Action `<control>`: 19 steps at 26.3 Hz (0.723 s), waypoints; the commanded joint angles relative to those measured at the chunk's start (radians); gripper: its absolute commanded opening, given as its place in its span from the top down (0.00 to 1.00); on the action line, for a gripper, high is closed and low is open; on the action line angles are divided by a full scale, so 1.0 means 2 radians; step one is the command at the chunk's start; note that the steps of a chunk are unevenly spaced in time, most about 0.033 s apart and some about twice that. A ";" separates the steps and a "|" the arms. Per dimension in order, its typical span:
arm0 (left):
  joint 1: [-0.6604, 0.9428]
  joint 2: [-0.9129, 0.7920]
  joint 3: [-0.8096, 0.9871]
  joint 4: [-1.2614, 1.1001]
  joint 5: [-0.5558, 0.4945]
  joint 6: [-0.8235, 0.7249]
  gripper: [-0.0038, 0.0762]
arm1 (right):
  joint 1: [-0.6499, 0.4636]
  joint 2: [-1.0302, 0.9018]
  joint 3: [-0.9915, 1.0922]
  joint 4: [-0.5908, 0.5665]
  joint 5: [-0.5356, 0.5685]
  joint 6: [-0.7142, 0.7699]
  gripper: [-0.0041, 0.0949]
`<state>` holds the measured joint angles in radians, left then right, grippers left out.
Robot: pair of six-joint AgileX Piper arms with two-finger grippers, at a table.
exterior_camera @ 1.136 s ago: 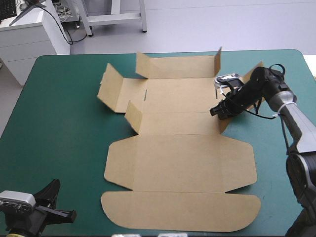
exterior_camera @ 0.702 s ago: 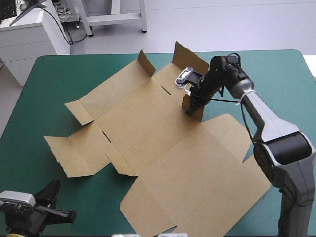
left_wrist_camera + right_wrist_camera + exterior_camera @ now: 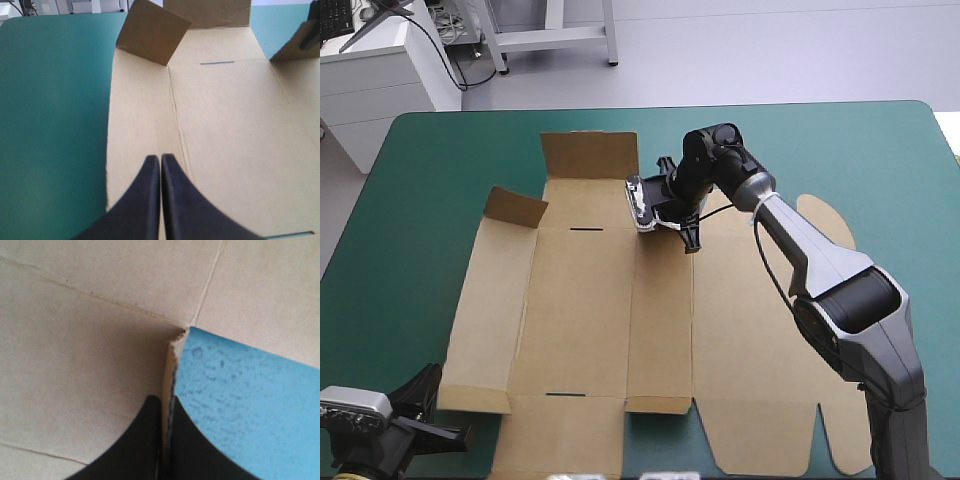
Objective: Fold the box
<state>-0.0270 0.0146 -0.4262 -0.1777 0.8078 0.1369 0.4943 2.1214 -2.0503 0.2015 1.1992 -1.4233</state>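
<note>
While the left gripper (image 3: 460, 435) sits at the near left corner of the cover (image 3: 410, 200), its fingers (image 3: 145, 200) pressed into one point and holding nothing, the box (image 3: 580, 300) lies as an open sheet across the table's middle, from the far half to the near edge. This gripper does not touch the board; it pins nothing down. More than two parts stand up from the sheet, among them the left flap (image 3: 515, 207) and the far flap (image 3: 588, 155). Right of these, the right gripper (image 3: 685, 238) pinches a board edge near the box's far end, its jaws all but closed with the sheet between them. The right wrist view shows only a narrow corner in the bite. Farther right, the lid (image 3: 760, 380) lies flat.

Likely faults from here:
- **Slip:** the bite is shallow, so a pull could draw the board out of the jaws.
- **Tear or stray crease:** load on one thin corner may bend the board off its score line.
- **Slide:** nothing weighs the sheet down, so a tug would probably drag or turn the whole box, perhaps over the near edge.
</note>
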 commanded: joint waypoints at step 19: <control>0.000 0.009 -0.010 -0.008 -0.038 -0.002 0.96 | -0.002 0.004 -0.017 0.027 -0.120 0.106 0.96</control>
<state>-0.0270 0.0146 -0.4262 -0.1777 0.8078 0.1369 0.4942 2.1975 -2.0542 0.2180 1.0198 -1.2656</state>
